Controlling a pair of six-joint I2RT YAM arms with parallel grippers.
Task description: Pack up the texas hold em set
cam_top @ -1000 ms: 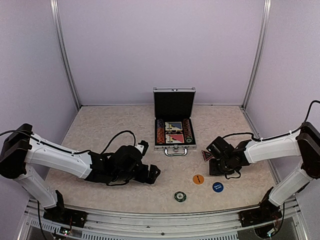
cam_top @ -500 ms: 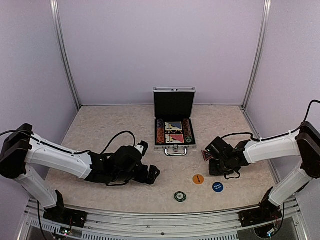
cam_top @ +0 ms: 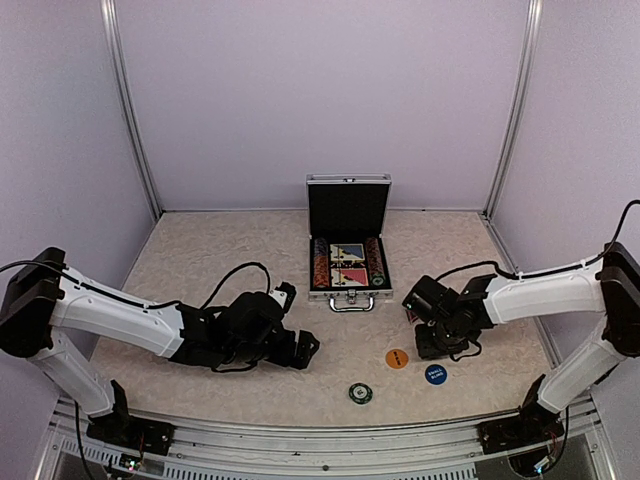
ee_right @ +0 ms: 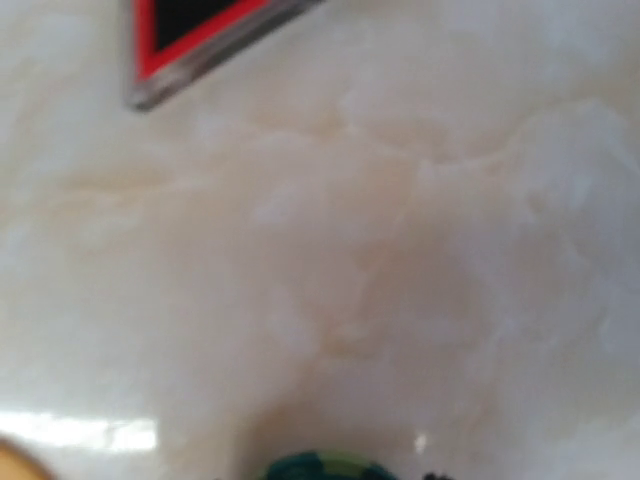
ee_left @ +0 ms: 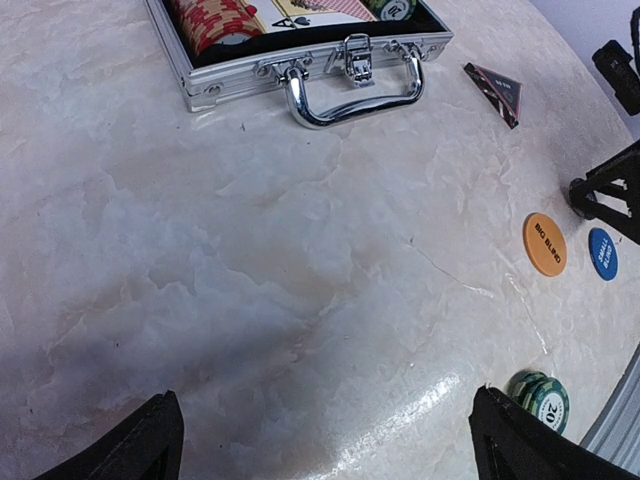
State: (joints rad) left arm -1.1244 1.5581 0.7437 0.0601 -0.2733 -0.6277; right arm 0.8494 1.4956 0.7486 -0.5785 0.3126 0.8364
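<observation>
We're seeing the silver case point(cam_top: 348, 208) sitting open, black-lined lid upright, red chips point(ee_left: 215, 20) and cards point(cam_top: 347, 262) inside; left claw point(ee_left: 335, 445) spread wide, right claw point(cam_top: 437, 340) blurry, can't tell.

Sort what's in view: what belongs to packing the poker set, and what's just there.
Belongs to the job: open silver case; orange disc; blue disc; green chip stack; dark triangular marker.
Just there: marble-look table; black cable; metal frame posts.
</observation>
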